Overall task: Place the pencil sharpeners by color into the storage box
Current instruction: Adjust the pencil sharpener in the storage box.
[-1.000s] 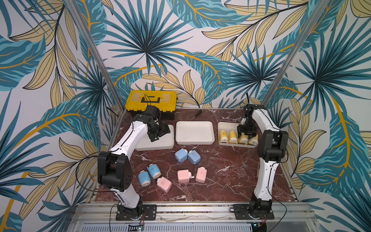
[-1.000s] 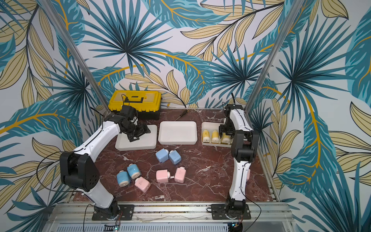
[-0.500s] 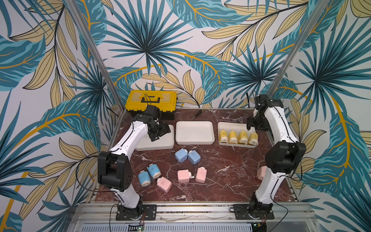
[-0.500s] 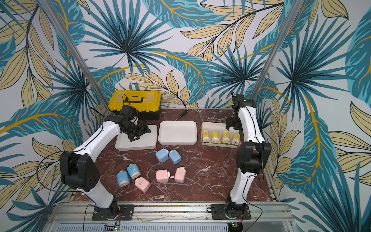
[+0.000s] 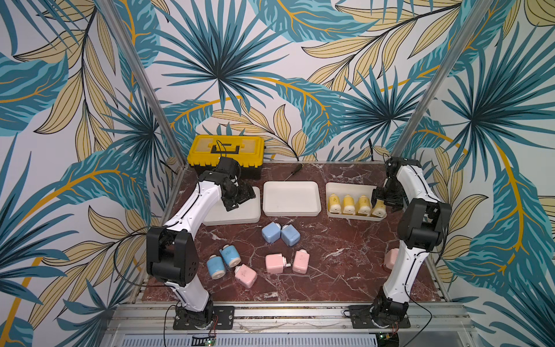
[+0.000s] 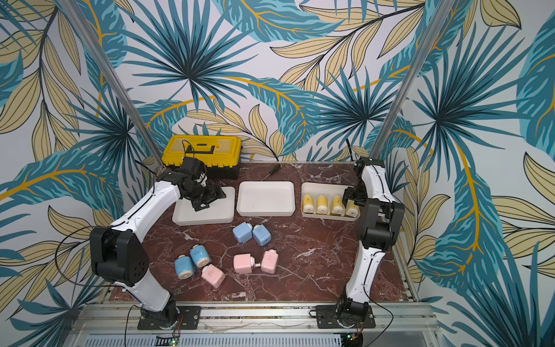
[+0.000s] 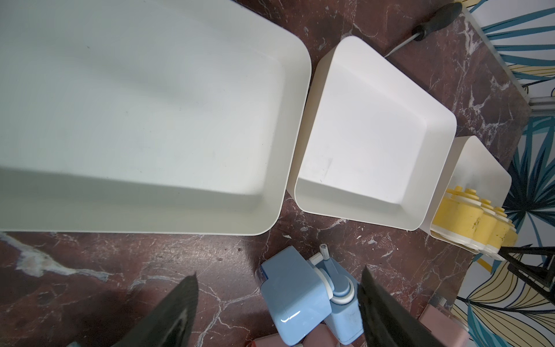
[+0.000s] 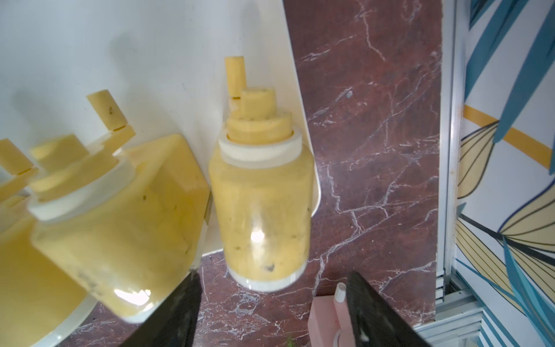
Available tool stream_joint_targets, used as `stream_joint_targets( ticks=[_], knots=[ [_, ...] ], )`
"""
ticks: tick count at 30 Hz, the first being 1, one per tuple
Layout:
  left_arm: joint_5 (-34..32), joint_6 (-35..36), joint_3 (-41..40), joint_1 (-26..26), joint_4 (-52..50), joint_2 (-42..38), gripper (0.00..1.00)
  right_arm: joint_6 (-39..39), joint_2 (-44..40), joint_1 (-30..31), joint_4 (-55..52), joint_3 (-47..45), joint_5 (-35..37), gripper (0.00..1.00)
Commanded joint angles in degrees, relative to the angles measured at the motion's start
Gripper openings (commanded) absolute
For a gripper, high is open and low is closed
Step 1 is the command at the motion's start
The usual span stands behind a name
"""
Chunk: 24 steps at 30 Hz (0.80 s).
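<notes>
Eight pencil sharpeners, blue [image 5: 271, 232] and pink [image 5: 274, 263], lie loose on the bench [image 5: 336, 255]; beyond, four yellow ones [image 5: 348, 204] fill the right-hand box [image 5: 345, 187]. Both the left claw [image 5: 240, 198] and the right claw [image 5: 381, 198] gape empty. Next, probably: grasp a yellow one.

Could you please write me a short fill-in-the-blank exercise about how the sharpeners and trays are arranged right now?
1. The white tray on the right holds ____ yellow plastic pencil sharpeners.
2. The middle white tray contains ____ sharpeners.
3. The blue pencil sharpeners lying loose on the red marble table number ____.
4. The yellow toolbox stands at the table's ____ edge.

Missing words: four; no; four; back
</notes>
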Motion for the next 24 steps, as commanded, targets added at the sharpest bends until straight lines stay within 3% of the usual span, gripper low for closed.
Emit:
stream_joint_targets(
  ticks=[1, 15, 21, 24],
  knots=[
    [0.91, 0.88, 2.18, -0.07, 0.72, 1.33, 0.85, 0.00, 1.21, -0.48, 0.19, -0.15, -1.43, 0.76],
    [2.79, 1.66, 3.15, 0.09, 0.70, 2.83, 0.85, -1.98, 4.74, -1.71, 1.14, 1.30, -1.56, 0.63],
    [3.86, 1.16, 5.51, 0.04, 0.72, 4.98, 0.85, -4.29, 5.80, -1.68, 1.91, 1.91, -2.75, 0.47],
    [3.97, 1.14, 6.17, 0.04, 0.72, 5.66, 0.85, -5.74, 5.69, -1.67, 2.37, 1.75, -2.91, 0.44]
  ],
)
